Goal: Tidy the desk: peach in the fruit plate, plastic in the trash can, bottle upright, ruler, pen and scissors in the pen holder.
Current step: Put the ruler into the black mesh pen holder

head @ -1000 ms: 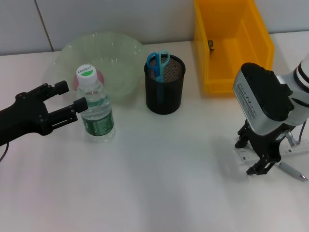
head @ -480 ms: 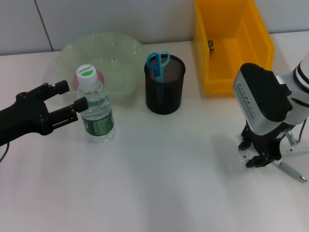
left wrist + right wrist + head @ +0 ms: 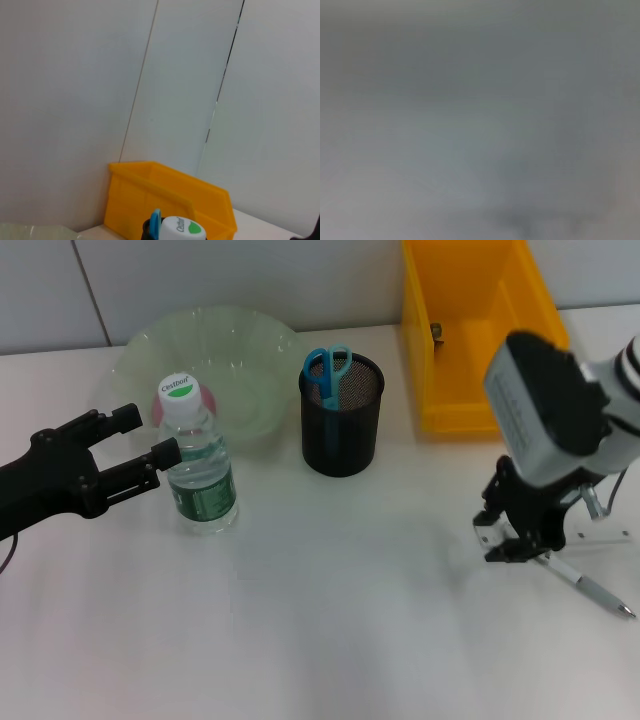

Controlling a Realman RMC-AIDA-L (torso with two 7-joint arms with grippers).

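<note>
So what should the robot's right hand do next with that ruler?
Probably lift the ruler and carry it toward the pen holder. The right hand seems shut on its end, the pen lies beside it, and only scissors are in the holder.

Open table (image 3: 330, 620), seemingly, before pen holder (image 3: 341, 430)

Even, bright light with soft shadows; the right wrist view is wholly blurred.

White tabletop (image 3: 330, 640); pale panelled wall (image 3: 75, 100) behind, dark seams.
</note>
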